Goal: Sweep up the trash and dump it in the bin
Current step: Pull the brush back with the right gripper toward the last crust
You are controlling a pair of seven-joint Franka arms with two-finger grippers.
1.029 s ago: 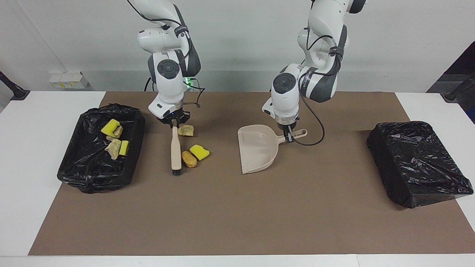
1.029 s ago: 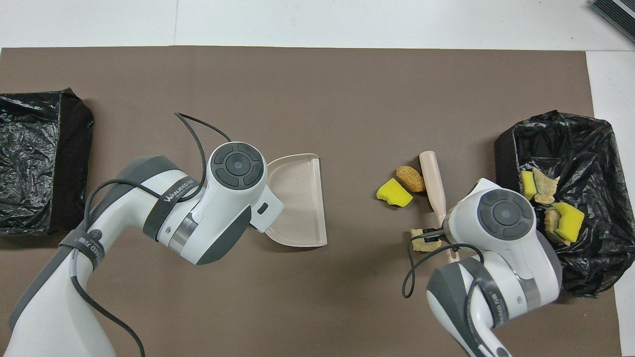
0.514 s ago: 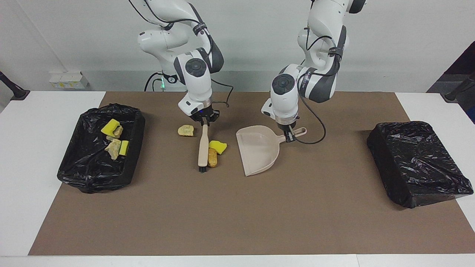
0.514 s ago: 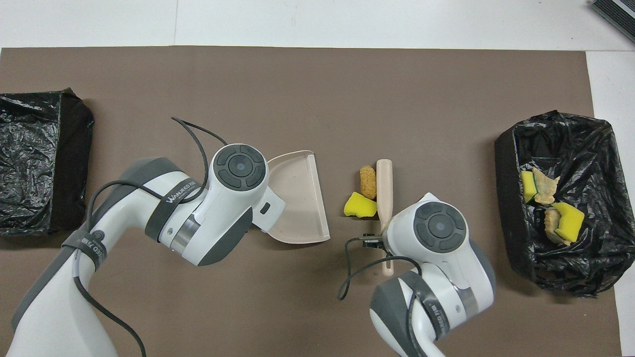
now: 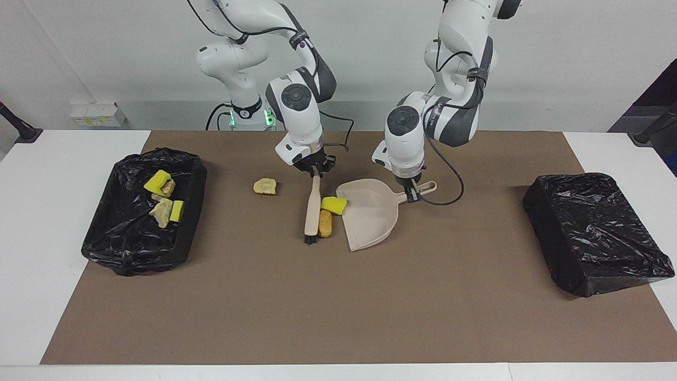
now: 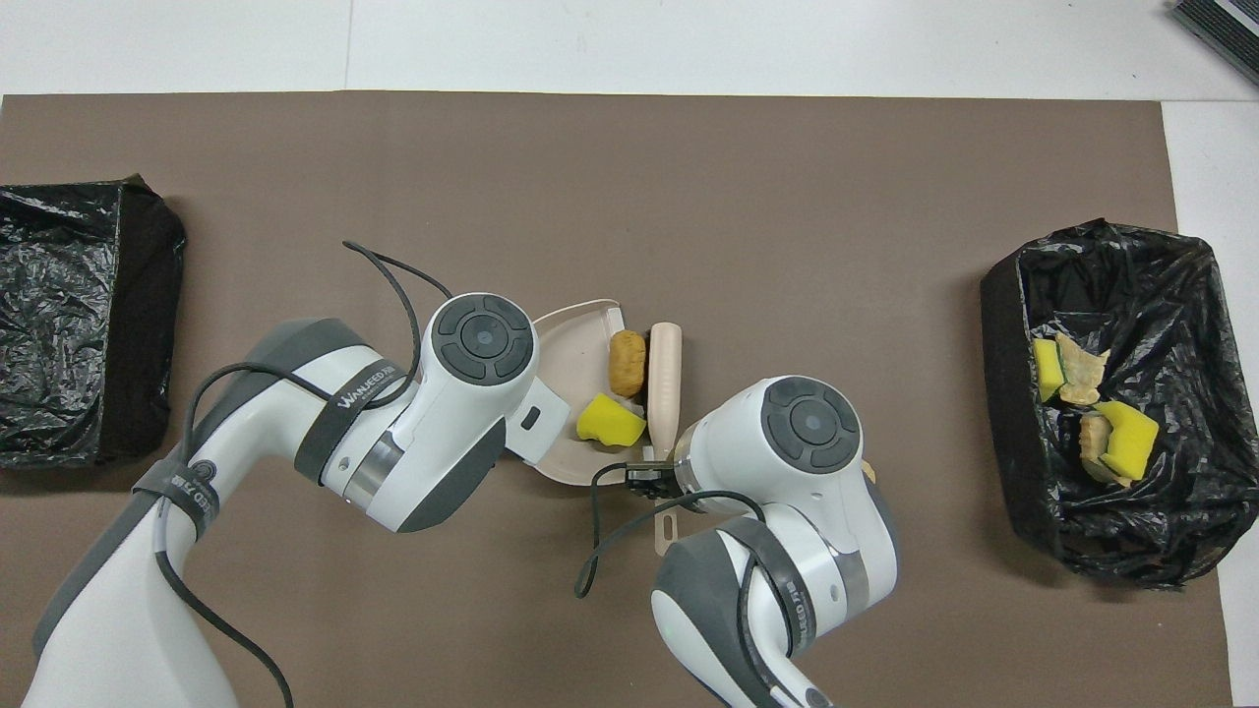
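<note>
My right gripper (image 5: 315,172) is shut on the handle of a beige brush (image 5: 312,209), whose bristles rest on the mat. A yellow sponge piece (image 5: 334,205) lies at the lip of the beige dustpan (image 5: 370,217), and a brown lump (image 5: 325,224) sits between brush and pan. In the overhead view both scraps, the sponge (image 6: 610,421) and the lump (image 6: 627,362), sit at the pan's mouth (image 6: 575,344). My left gripper (image 5: 411,191) is shut on the dustpan's handle. One pale beige chunk (image 5: 264,186) lies alone on the mat, toward the right arm's end.
A black-lined bin (image 5: 100,241) at the right arm's end holds several yellow and beige scraps (image 5: 161,211). A second bin wrapped in black plastic (image 5: 595,233) stands at the left arm's end. A brown mat (image 5: 338,307) covers the table.
My right gripper has dragged the brush toward the dustpan, pushing the yellow sponge and brown lump up to its lip. The beige chunk stayed behind. The dustpan stayed almost in place.
</note>
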